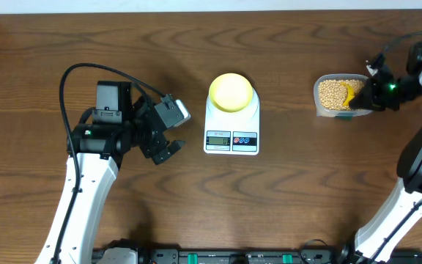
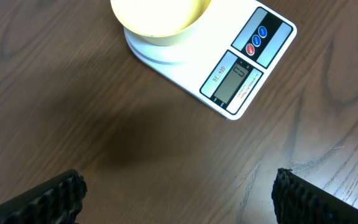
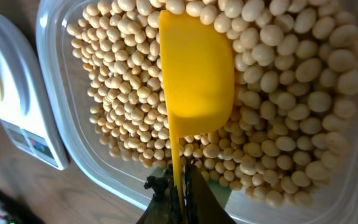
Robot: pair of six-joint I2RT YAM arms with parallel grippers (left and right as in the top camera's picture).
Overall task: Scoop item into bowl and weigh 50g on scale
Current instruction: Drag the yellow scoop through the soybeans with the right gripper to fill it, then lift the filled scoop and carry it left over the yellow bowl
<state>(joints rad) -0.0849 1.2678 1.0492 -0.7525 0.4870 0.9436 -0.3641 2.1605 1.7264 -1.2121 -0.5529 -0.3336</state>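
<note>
- Grips the yellow scoop (image 3: pixel 194 68) by its thin handle in the right end effector (image 3: pixel 178 180), jaws pinched narrow on that handle.
- Rests the scoop's cup on top of the beans (image 3: pixel 117 93) inside the clear tub (image 3: pixel 58 130); shows no beans on the cup's visible face, so by judgement not yet dug in.
- Runs the scoop's long axis straight out from the end effector across the tub; from overhead, handle to the right, cup pointing left toward the scale (image 1: pixel 231 139).
- Finds the pale yellow bowl (image 1: pixel 231 92) on the scale's platform at the far end, left of the tub and well apart from it, with bare desk (image 1: pixel 288 169) between.
- Makes the right arm by far the nearer one to the beans: comes in from the right edge of the scene, wrist over the tub's right end.
- Hangs the left end effector (image 1: pixel 168 150) just left of the scale, above the desk, jaws spread wide and holding nothing; touches neither scale nor bowl.
- Calls, by judgement, for a dip and push of the cup down into the beans, then a level carry leftward to the bowl.
- Risks a spill on the desk if the cup rolls about the handle's axis on the way.
</note>
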